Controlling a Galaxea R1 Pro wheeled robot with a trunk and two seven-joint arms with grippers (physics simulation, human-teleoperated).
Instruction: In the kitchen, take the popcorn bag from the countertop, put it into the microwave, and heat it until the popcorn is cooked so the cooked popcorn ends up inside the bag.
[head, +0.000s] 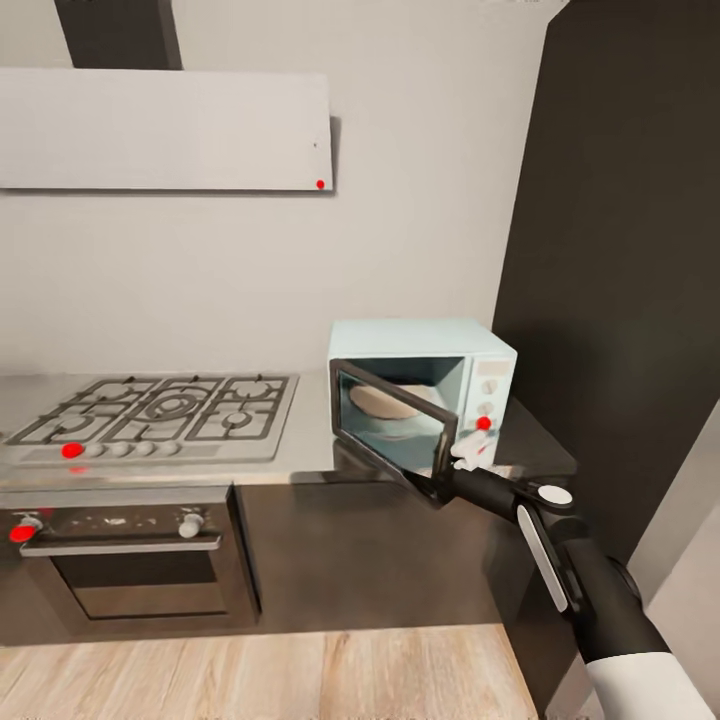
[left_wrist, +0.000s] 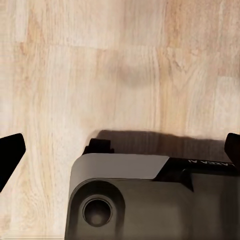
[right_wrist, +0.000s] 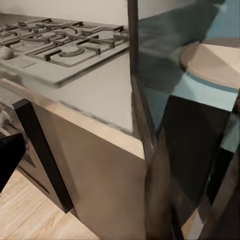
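Note:
The pale blue microwave (head: 420, 385) stands on the grey countertop (head: 310, 445) at its right end. Its dark glass door (head: 390, 425) is swung partly open toward me. Through the glass I see a tan round disc (head: 385, 405) on the oven floor, and the same disc (right_wrist: 212, 65) in the right wrist view. The popcorn bag and popcorn are out of view. My right gripper (head: 468, 455) is at the door's free edge, below the knob panel, and looks open, one black fingertip (right_wrist: 10, 155) far from the door frame (right_wrist: 142, 120). My left gripper (left_wrist: 120, 150) hangs open over the wooden floor.
A steel gas hob (head: 160, 410) lies left of the microwave, with a built-in oven (head: 130, 560) beneath it. A tall dark cabinet (head: 620, 250) closes the right side. The range hood (head: 160, 130) hangs on the wall. My base (left_wrist: 150, 200) sits below the left gripper.

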